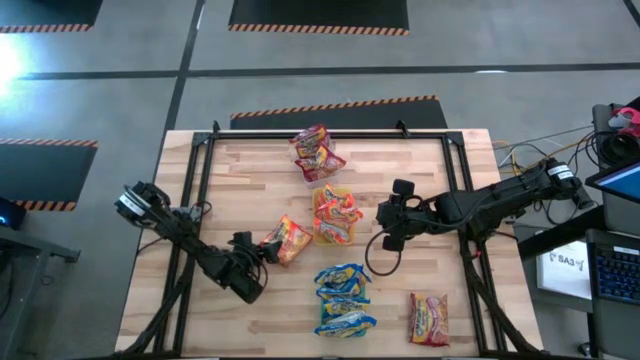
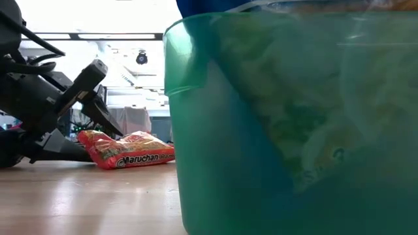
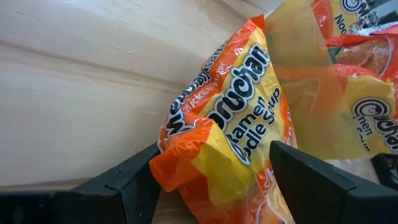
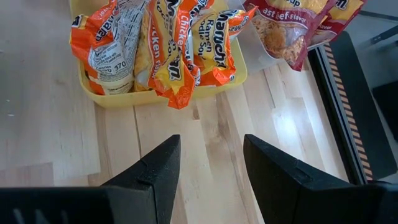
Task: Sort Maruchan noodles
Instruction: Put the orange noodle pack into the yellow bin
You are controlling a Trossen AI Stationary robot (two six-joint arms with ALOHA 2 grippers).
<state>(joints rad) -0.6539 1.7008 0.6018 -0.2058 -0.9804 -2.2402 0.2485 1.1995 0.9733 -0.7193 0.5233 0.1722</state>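
An orange packet lies left of table centre, between the wide-spread fingers of the left gripper; contact cannot be confirmed. At its 3 o'clock, orange packets fill the yellow tray. The right gripper, fingers parted around nothing, hovers over bare wood just beyond that tray. Red packets lie at 12 o'clock, blue packets at 5, one red packet near the front edge. The wooden table stands on grey floor.
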